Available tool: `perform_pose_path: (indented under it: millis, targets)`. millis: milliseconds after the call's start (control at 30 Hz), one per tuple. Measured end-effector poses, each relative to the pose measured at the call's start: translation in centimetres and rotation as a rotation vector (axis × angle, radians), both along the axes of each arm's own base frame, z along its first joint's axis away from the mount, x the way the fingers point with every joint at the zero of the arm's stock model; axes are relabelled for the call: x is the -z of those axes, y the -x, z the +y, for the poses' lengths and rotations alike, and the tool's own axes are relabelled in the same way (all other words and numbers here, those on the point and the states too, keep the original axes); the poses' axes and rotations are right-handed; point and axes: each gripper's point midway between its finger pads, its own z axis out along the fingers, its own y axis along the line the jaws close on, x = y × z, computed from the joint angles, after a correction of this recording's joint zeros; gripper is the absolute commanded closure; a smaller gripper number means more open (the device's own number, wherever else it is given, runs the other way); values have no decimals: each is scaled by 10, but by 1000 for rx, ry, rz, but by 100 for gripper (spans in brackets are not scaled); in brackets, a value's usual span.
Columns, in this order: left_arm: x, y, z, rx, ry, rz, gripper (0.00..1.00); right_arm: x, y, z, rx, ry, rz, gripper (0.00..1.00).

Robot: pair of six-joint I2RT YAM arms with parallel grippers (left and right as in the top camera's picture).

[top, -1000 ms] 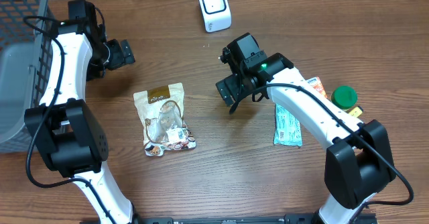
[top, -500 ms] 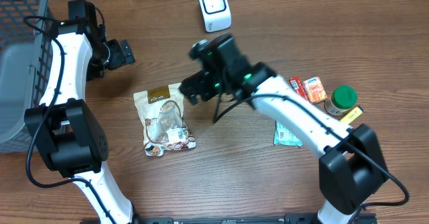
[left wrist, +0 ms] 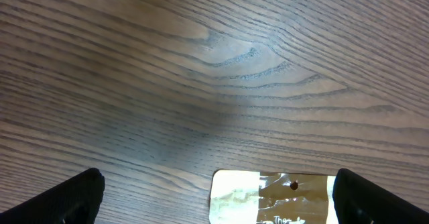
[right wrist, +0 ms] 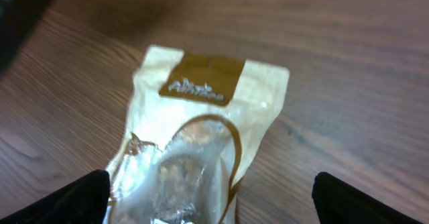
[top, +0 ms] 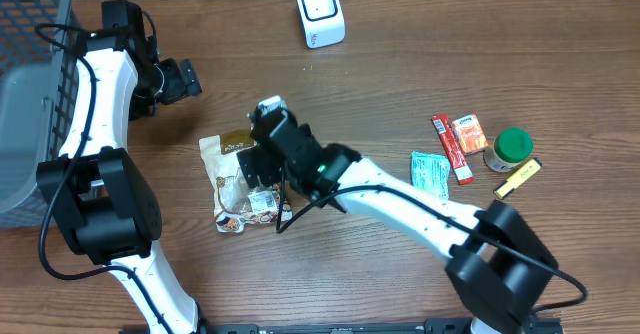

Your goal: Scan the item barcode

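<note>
The item is a cream and brown snack pouch [top: 231, 190] with a clear window, lying flat on the wooden table left of centre. My right gripper [top: 260, 162] hangs open over its upper right part. In the right wrist view the pouch [right wrist: 201, 130] fills the space between the two dark fingertips, and nothing is gripped. The white barcode scanner [top: 320, 12] stands at the back centre. My left gripper [top: 186, 79] is open, up and to the left of the pouch. The left wrist view shows only the pouch's top edge [left wrist: 273, 197] between the spread jaws of my left gripper [left wrist: 218, 198].
A grey mesh basket [top: 28, 94] stands at the left edge. At the right lie a teal packet [top: 430, 172], a red stick pack [top: 448, 146], an orange packet [top: 468, 132], a green-lidded jar [top: 513, 146] and a yellow item [top: 517, 177].
My right arm has swung left from near the scanner to over the pouch, uncovering the teal packet. The left arm has not moved.
</note>
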Motion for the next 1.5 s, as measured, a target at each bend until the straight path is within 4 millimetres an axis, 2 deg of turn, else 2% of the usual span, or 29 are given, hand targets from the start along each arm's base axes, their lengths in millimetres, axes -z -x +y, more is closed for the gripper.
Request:
perform_pose_path:
  millis: [133,267,367,667,767,867,1000,1067,1233,1400,1500]
  targets:
    - [0,0,0,0,0,0,0,33,4,5,-2,40,31,0]
    - [0,0,0,0,0,0,0,53,9,5,-11,54,73,1]
    - [0,0,0,0,0,0,0,52,10,11,-26,27,76,14]
    - [0,0,0,0,0,0,0,48,5,24,-31,-37,62,18]
    - [0,0,0,0,0,0,0,56,1,31,-26,-55,52,18]
    - [0,0,0,0,0,0,0,73,-1,28,-7,-24,55,18]
    - [0,0,0,0,0,0,0,89,-5,13,38,51,51,20]
    - [0,0,0,0,0,0,0,92,-6,6,67,81,46,24]
    - [0,0,0,0,0,0,0,94,-9,-21,193,164,51,24]
    - [0,0,0,0,0,0,0,86,-12,-73,386,258,91,23]
    - [0,0,0,0,0,0,0,71,-18,-111,536,270,125,17]
